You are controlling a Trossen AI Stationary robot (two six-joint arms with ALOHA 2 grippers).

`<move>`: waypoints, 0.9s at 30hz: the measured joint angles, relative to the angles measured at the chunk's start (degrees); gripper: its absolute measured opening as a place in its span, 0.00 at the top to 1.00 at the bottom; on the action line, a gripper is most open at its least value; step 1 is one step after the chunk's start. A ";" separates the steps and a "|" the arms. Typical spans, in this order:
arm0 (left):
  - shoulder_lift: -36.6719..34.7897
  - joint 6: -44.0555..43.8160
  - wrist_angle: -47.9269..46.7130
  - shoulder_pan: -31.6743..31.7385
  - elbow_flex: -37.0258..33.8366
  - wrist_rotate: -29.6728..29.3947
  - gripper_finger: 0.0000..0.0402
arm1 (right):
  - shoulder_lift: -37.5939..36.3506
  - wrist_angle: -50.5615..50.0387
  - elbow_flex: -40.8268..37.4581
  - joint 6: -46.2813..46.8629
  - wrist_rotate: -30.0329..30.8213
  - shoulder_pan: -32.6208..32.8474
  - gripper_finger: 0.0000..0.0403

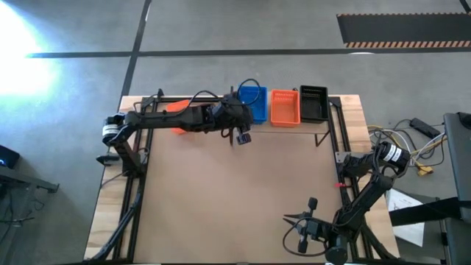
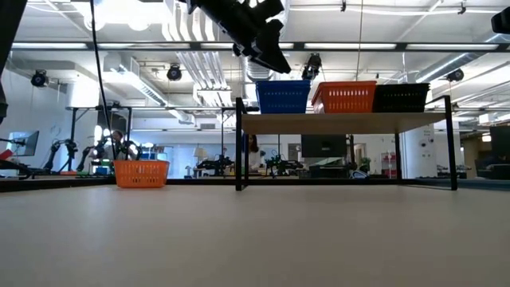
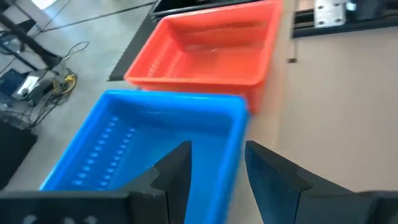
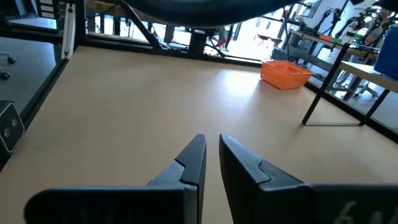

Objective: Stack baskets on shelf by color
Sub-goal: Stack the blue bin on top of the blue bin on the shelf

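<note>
hovering over the blue basket point(image 3: 155, 143) on the shelf point(image 2: 343, 122), the left fingers point(image 3: 217, 171) stand apart, empty.

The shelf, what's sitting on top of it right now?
On the shelf: a blue basket, an orange basket and a black basket, side by side. Whether each is a stack can't be seen. The left gripper hovers near the blue one.

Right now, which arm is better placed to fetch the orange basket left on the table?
Left, probably. The left gripper hangs open by the shelf, and that arm passes right over the loose orange basket. The right gripper waits at the table's opposite corner.
</note>
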 joint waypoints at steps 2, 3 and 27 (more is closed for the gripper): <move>0.00 0.07 0.12 0.69 0.00 -0.18 0.67 | 0.00 0.01 0.00 -0.02 0.00 0.00 0.91; 0.00 -0.03 0.35 1.05 0.00 -0.28 0.67 | 0.00 0.01 0.00 0.00 0.00 0.00 0.91; 0.20 -0.27 -2.33 1.78 -1.20 3.49 1.00 | 0.00 -0.01 0.00 0.00 0.00 0.00 0.91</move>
